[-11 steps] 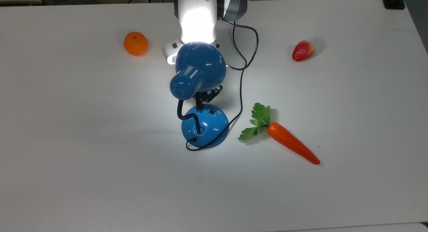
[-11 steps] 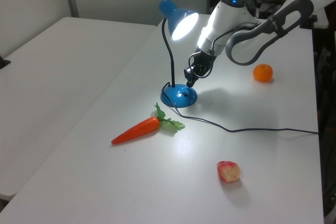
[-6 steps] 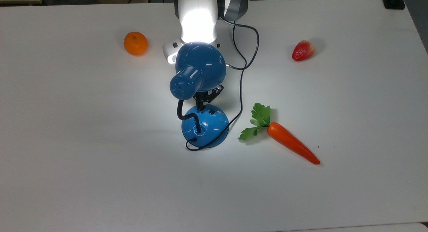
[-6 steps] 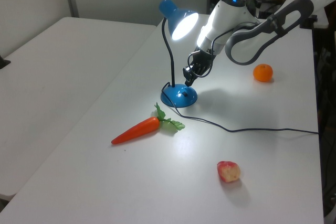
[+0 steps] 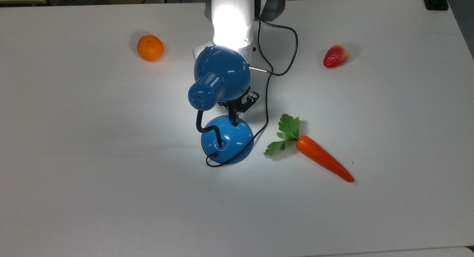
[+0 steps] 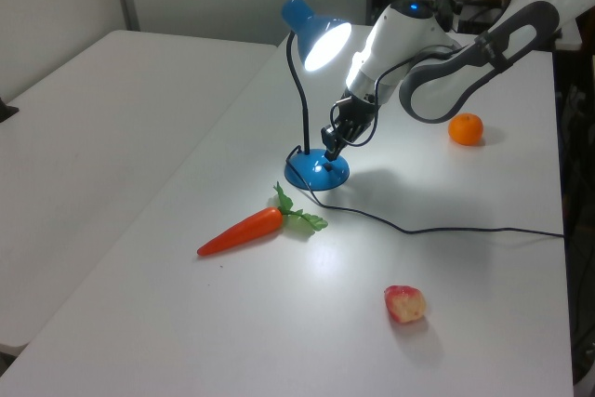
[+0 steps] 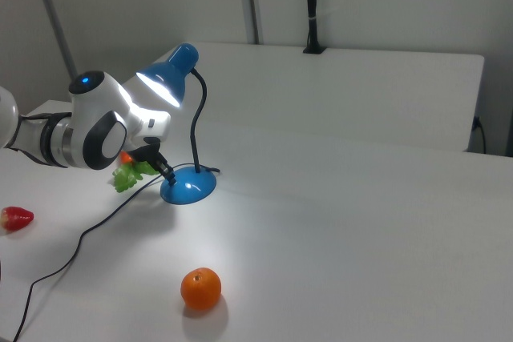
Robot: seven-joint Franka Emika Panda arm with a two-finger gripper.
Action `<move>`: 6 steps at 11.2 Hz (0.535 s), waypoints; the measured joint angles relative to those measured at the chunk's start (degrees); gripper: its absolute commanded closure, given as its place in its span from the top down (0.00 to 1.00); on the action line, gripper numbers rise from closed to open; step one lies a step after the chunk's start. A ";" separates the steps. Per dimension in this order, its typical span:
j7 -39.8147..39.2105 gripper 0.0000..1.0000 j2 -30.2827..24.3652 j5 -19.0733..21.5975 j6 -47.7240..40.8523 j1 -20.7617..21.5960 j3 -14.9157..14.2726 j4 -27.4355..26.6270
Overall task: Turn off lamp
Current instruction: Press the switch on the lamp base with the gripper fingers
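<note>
With jaws pinched together into one narrow black tip, holding the gripper [image 5: 234, 120] just above the domed base [image 5: 226, 138] of the lamp [image 5: 218, 79], on the side of the base nearest the arm. Reaching in under the shade, seen in the left view as the gripper [image 6: 329, 146] pointing at the top of the base from the left view's right.

Standing near the middle of the table [image 5: 74, 175], between the orange [image 5: 150, 48] and the carrot [image 5: 324, 162], with the strawberry [image 5: 336, 56] well apart toward the top view's right. Rising upright on the black neck [image 6: 299, 90], then bending over at the top. Aiming the shade's open mouth down and toward the arm, with the shade's long axis slanting from the narrow cap at the top view's lower left to the wide rim at the top view's upper right. Shining brightly on the white arm link [image 5: 231, 27] and on the table around the base. Trailing the black cord [image 5: 266, 112] from the base toward the top view's top.

Compared with a second ago: having shifted the gripper and the arm toward the top view's right. Leaving the lamp in the same spot, still glowing.
</note>
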 measured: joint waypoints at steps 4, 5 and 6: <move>0.53 0.10 0.71 0.00 0.00 0.09 -0.17 -0.06; 0.56 0.10 1.24 0.00 0.00 0.55 -0.35 -0.06; 0.68 0.10 1.68 0.00 0.63 1.25 -0.74 -0.06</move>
